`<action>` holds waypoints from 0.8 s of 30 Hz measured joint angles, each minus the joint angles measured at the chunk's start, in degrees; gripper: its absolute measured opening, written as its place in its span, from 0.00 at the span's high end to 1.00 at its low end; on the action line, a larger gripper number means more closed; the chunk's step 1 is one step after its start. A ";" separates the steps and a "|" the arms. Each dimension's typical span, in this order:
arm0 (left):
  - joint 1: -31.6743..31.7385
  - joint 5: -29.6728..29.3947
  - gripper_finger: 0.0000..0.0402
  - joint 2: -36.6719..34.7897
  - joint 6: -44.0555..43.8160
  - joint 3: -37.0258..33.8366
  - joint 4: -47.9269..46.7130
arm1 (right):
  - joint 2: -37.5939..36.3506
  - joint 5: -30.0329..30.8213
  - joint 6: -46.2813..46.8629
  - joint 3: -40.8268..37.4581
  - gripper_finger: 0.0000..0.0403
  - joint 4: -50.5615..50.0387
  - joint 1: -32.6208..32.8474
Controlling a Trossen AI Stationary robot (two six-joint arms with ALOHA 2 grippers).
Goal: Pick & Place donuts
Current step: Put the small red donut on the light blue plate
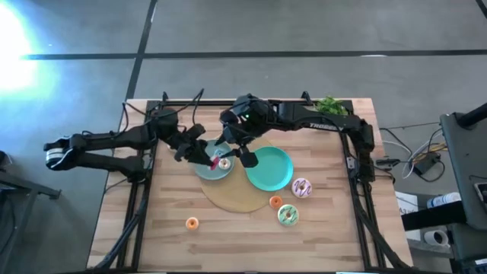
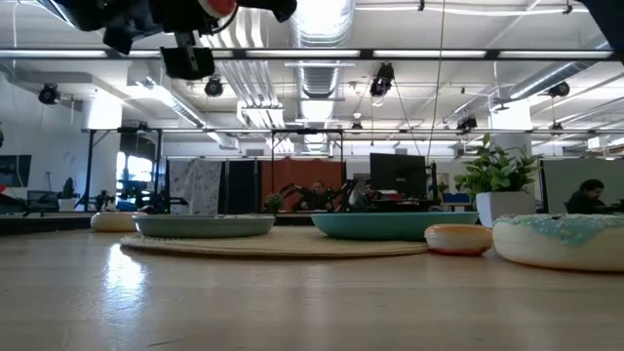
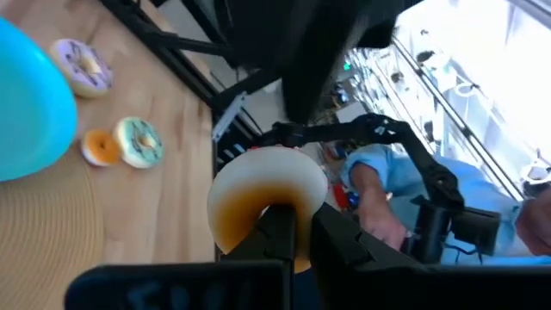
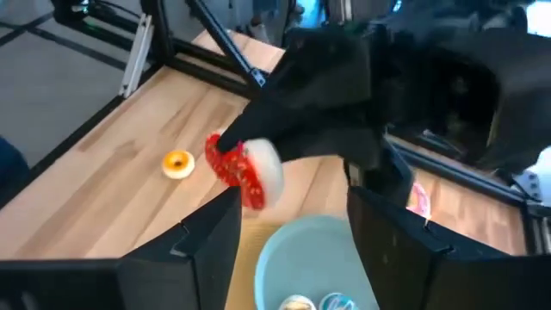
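Observation:
My left gripper [image 1: 205, 157] reaches in from the table's left and is shut on a red-iced donut [image 4: 244, 173] with a cream underside [image 3: 267, 194], held over the grey-blue plate [image 1: 205, 172]. Two other small donuts lie on that plate. My right gripper [image 1: 240, 153] hovers open just to the right, above the gap between the grey-blue plate and the teal plate [image 1: 270, 171]; its fingers [image 4: 207, 250] touch nothing. A lilac donut [image 1: 302, 187], a small orange one [image 1: 275, 202], a green one [image 1: 288, 215] and a second orange one [image 1: 192, 223] lie on the bare table. My left gripper pinches the red-iced donut by one side of its ring [image 3: 275, 215]; one finger [image 3: 277, 237] stands at the hole and the other at the outer rim. The fingers come in nearly level from the table's left. The donut stands on edge, lifted clear above the grey-blue plate.
Both plates sit on a round woven mat [image 1: 232, 198] at the table's middle. A small green plant [image 1: 329, 105] stands at the far right corner. A black frame rail [image 1: 141, 190] runs along each side. People show in the room beyond.

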 joint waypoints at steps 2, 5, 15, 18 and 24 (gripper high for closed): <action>0.28 1.01 1.00 0.47 0.02 0.18 0.18 | 1.15 -0.25 -0.61 1.72 0.49 -2.23 0.02; 0.38 1.89 1.00 1.13 0.75 0.60 0.15 | 2.94 -1.41 -1.32 4.25 0.49 -4.35 0.07; 3.15 3.53 1.00 2.75 1.43 1.26 0.10 | 5.27 -3.32 -1.87 7.08 0.49 -5.00 0.00; 3.31 4.36 1.00 2.90 1.39 2.25 0.80 | 5.29 -3.52 -1.66 7.04 0.49 -4.74 0.00; 3.32 4.97 1.00 3.89 1.27 3.67 1.11 | 5.29 -3.49 -1.63 6.99 0.50 -4.41 0.00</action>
